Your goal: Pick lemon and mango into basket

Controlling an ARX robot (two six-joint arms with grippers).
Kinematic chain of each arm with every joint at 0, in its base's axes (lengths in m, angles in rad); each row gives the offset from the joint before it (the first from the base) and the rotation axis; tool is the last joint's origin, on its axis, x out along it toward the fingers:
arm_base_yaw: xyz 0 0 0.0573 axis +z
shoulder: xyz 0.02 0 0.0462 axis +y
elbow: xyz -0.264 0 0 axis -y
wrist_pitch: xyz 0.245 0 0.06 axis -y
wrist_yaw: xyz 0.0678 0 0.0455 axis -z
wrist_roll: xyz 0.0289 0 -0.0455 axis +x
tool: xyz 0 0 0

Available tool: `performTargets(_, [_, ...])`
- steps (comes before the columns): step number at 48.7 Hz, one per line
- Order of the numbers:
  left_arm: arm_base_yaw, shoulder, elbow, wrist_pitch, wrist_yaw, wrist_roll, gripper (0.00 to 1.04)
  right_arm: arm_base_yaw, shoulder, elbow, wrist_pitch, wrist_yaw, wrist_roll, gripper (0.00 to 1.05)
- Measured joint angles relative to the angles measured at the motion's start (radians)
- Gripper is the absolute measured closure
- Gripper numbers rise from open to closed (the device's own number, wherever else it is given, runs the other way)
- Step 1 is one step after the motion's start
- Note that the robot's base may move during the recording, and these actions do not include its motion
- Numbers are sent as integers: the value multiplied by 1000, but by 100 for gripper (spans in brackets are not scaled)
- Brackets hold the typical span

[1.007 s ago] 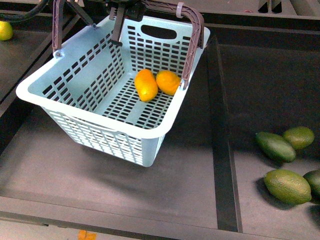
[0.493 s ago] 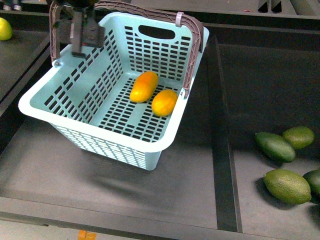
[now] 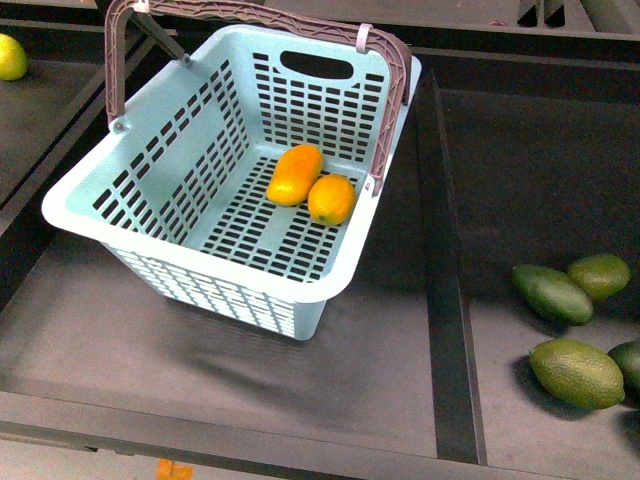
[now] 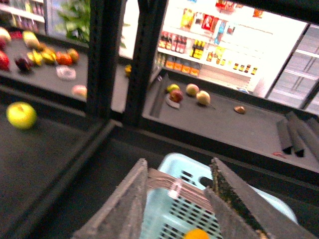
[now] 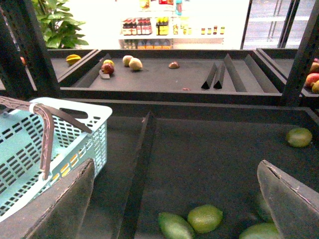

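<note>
Dark desk point(image 3: 300, 390) trays hold the blue basket point(image 3: 110, 215). Inside it, the mango point(image 3: 294, 174) and lemon point(image 3: 331, 199) lie touching. Both look smooth, firm and slippery; grab around the middle. The left claw point(image 4: 177, 199) and right claw point(image 5: 174, 204) hang released.

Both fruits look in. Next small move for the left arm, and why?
Probably lift the left gripper straight up and clear. The mango and lemon already lie touching on the floor of the basket, so nothing is left to pick. The wrist view shows the open fingers empty, above the brown handle, so a sideways pull might catch it.
</note>
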Motion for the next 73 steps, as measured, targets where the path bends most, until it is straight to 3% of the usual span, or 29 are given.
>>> performTargets(6, [43, -114, -175, 15, 60, 139, 102, 0, 0, 0, 0, 0, 0, 9])
performTargets(28, [148, -431, -458, -19, 158, 173, 101, 0, 0, 0, 0, 0, 0, 9])
performTargets(31, [201, -512, -482, -70, 224, 174, 101, 0, 0, 0, 0, 0, 0, 9])
performTargets(34, [225, -585, -501, -122, 225, 174, 101, 0, 0, 0, 0, 0, 0, 9])
performTargets(57, [226, -1077, -546, -549, 235, 177, 101, 0, 0, 0, 0, 0, 0, 9])
performTargets(73, [226, -1283, -546, -749, 235, 177, 101, 0, 0, 0, 0, 0, 0, 9])
